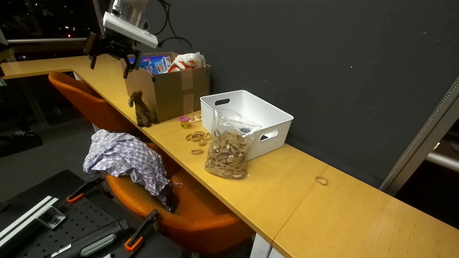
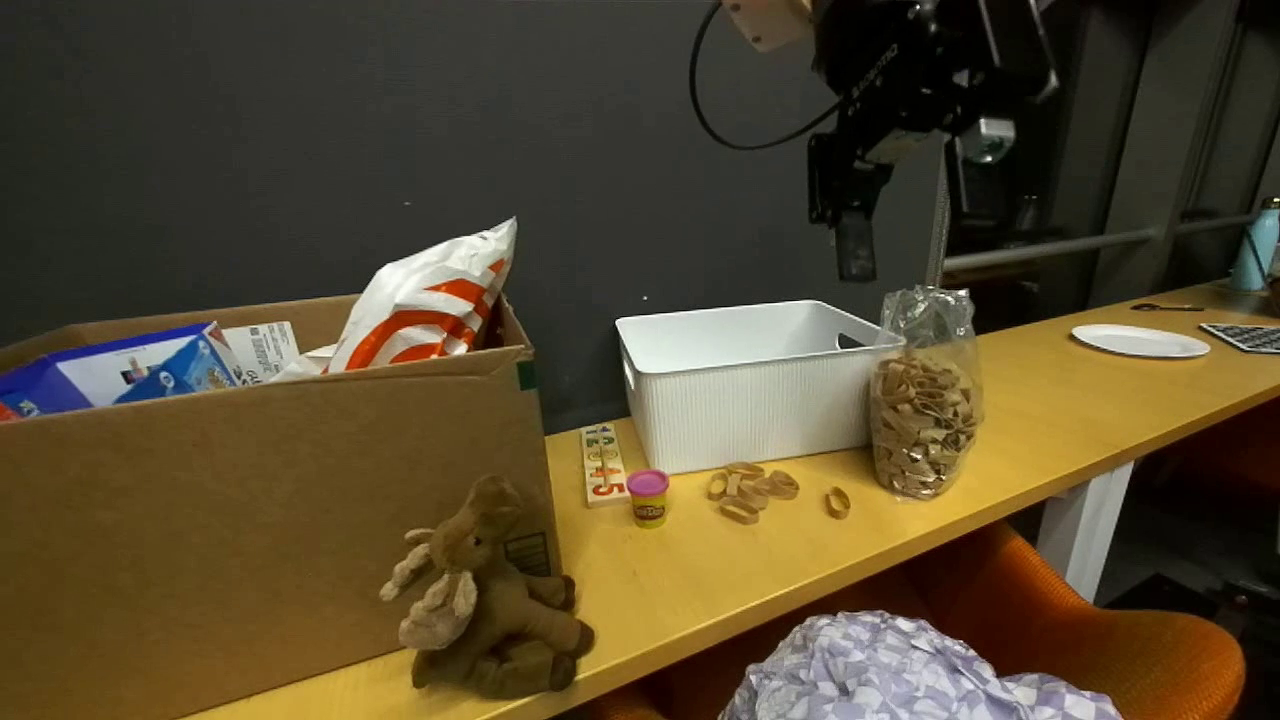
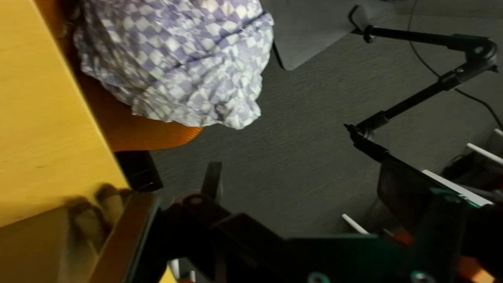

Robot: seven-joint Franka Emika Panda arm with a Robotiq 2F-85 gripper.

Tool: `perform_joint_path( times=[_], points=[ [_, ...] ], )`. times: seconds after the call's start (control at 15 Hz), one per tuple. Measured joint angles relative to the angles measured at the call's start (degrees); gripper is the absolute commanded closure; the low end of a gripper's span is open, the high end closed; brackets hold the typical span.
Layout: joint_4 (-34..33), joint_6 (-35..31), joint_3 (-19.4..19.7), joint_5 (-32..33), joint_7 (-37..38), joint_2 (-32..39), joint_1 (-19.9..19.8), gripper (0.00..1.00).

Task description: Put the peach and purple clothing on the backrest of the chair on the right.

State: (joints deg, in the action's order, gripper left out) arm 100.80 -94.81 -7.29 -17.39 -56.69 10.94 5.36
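Observation:
The clothing (image 1: 125, 152) is a crumpled cloth in a purple and white check. No peach part stands out. It is draped over the left part of the near orange chair's backrest (image 1: 132, 193) in an exterior view, with one end hanging towards the seat. The cloth also shows at the bottom edge of an exterior view (image 2: 900, 675) and at the top of the wrist view (image 3: 177, 59). My gripper (image 1: 109, 68) is open and empty, raised high and well apart from the cloth. Its spread fingers also show in an exterior view (image 2: 915, 230) and in the wrist view (image 3: 302, 181).
Another orange chair (image 1: 89, 104) stands farther along the table (image 1: 294, 179). On the table are a cardboard box (image 1: 179, 93), a white bin (image 1: 247, 107), a bag of brown bands (image 1: 227, 154), a plush moose (image 2: 500, 600) and a small tub (image 2: 648, 498). A black pegboard cart (image 1: 82, 215) stands beside the near chair.

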Motion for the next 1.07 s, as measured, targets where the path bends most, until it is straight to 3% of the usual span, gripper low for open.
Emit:
perform_joint_path(
  times=[0.47, 1.07],
  points=[
    [-5.02, -10.04, 3.87, 10.27, 4.58, -1.21, -3.74, 0.00],
    [-3.80, -36.68, 7.26, 11.62, 4.74, 2.01, -9.99, 0.00]
  ],
)
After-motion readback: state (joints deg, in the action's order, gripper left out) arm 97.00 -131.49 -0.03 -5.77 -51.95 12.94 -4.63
